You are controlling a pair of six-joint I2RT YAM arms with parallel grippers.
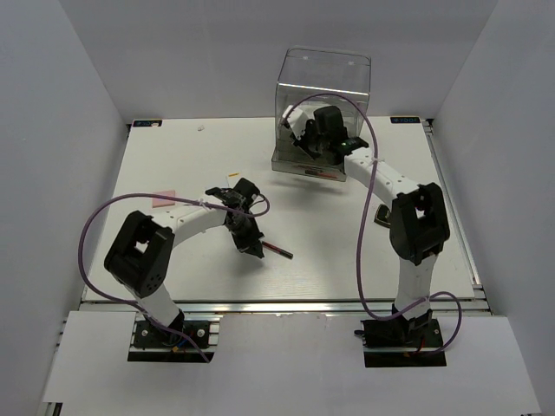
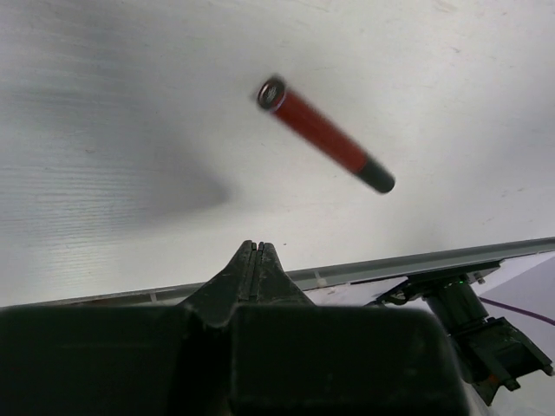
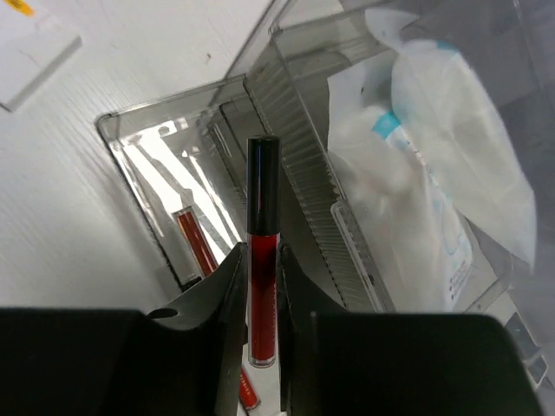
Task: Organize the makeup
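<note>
My left gripper (image 2: 255,248) is shut and empty; in the top view (image 1: 254,243) it sits mid-table. A red-and-black stick (image 2: 323,134) lies flat on the table just beyond it and also shows in the top view (image 1: 280,252). My right gripper (image 3: 260,256) is shut on another red-and-black stick (image 3: 263,217), black cap pointing forward, over a pulled-out clear drawer (image 3: 121,134). More red sticks lie in that drawer. White-blue crinkly packets (image 3: 434,173) fill the compartment to the right. In the top view the right gripper (image 1: 305,143) is at the box front.
The tall clear acrylic drawer box (image 1: 323,82) stands at the back centre. A pink square (image 1: 163,199) lies at the left. A white flat square (image 3: 30,48) lies left of the drawer. A small dark item (image 1: 379,218) lies beside the right arm.
</note>
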